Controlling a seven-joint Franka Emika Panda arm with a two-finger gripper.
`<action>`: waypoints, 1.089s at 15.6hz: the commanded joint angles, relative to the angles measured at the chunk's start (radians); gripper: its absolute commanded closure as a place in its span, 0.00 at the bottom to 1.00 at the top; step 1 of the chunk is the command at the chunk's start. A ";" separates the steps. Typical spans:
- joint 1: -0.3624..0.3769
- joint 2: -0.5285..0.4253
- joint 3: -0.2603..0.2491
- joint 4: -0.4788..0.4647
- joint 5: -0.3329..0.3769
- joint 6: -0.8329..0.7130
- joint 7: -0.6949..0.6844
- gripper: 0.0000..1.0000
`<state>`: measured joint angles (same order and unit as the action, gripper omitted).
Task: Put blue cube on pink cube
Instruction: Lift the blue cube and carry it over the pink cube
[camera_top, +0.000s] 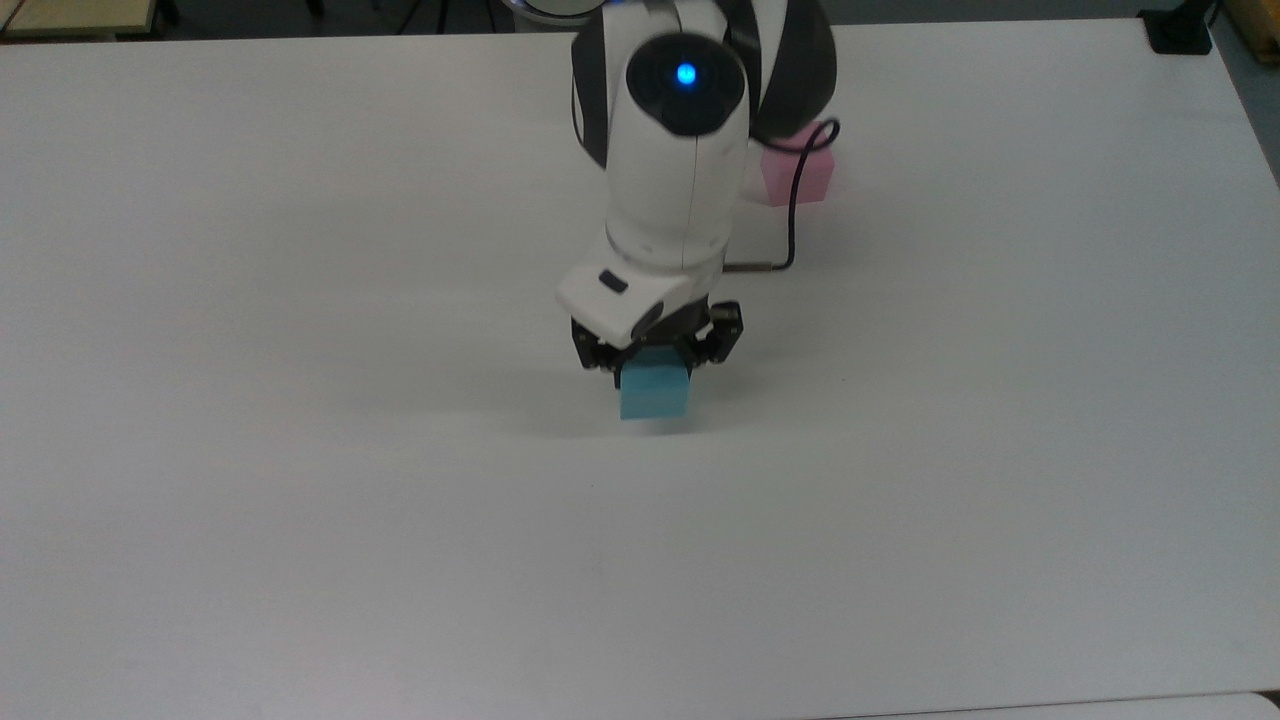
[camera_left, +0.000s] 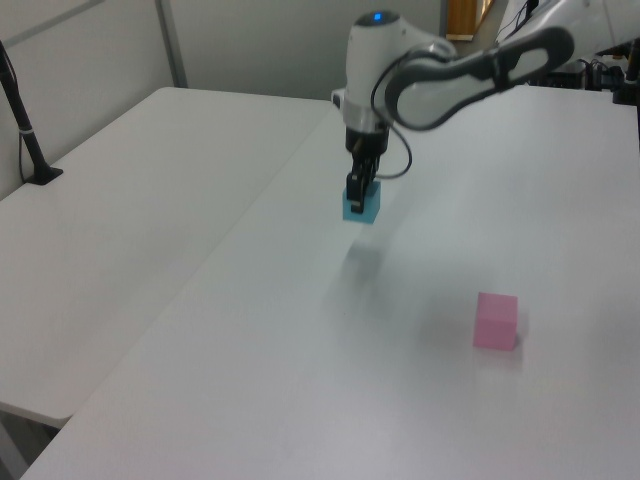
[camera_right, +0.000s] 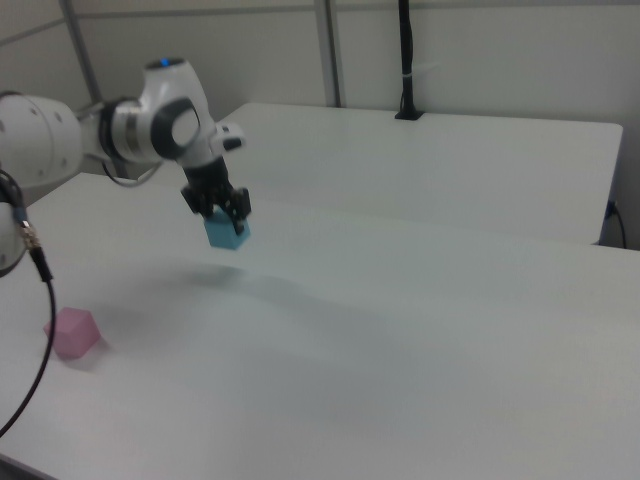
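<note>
Gripper (camera_top: 652, 362) pinches the blue cube (camera_top: 654, 394) between its fingers, clear above the table (camera_top: 300, 500). Pink cube (camera_top: 797, 176) well apart, partly hidden by the arm's cable.

Two foam cubes on a white table (camera_top: 300, 450): one blue cube (camera_top: 654, 392), one pink cube (camera_top: 805, 180) well apart from it. One robot arm (camera_top: 680, 170) with one gripper (camera_top: 655, 365) above the table. A second white table (camera_left: 120, 200) stands beside the first, with one black post (camera_left: 22, 120).
</note>
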<state>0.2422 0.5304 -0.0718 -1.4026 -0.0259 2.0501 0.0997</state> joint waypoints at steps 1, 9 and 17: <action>0.009 -0.138 -0.008 0.014 -0.005 -0.172 0.020 0.88; 0.019 -0.222 -0.005 0.008 -0.002 -0.219 0.054 0.88; 0.077 -0.398 0.044 -0.229 -0.016 -0.208 0.149 0.87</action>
<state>0.2655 0.2609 -0.0419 -1.4661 -0.0258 1.8393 0.1768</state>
